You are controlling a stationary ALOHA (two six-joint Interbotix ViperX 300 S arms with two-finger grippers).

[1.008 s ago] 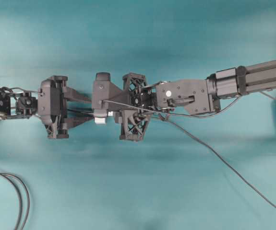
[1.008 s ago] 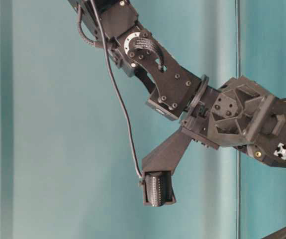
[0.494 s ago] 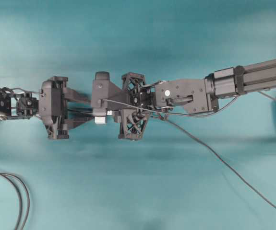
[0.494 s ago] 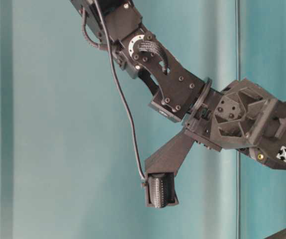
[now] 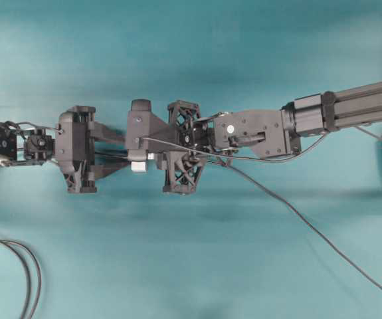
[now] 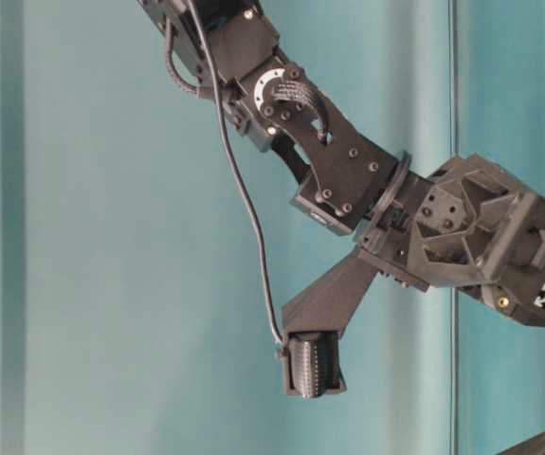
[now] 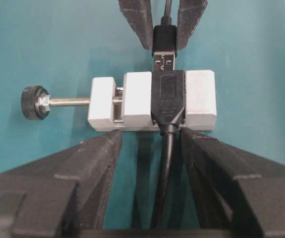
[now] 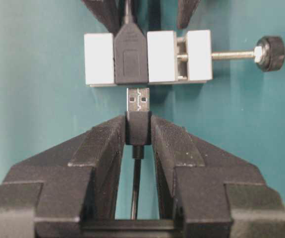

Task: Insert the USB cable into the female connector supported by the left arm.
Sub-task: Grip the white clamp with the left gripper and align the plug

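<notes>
Right tool (image 8: 138, 130) clenched on USB cable (image 8: 138, 126), its metal tip just short of the female connector (image 8: 147, 57) at 12 o'clock, which left tool (image 7: 149, 141) grips.

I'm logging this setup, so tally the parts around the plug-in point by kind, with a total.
Robot tools: 2, the left tool and the right tool
USB cable plugs: 1
Female connector sockets: 1
White clamp blocks: 1
Black screw knobs: 1
Total: 6
</notes>
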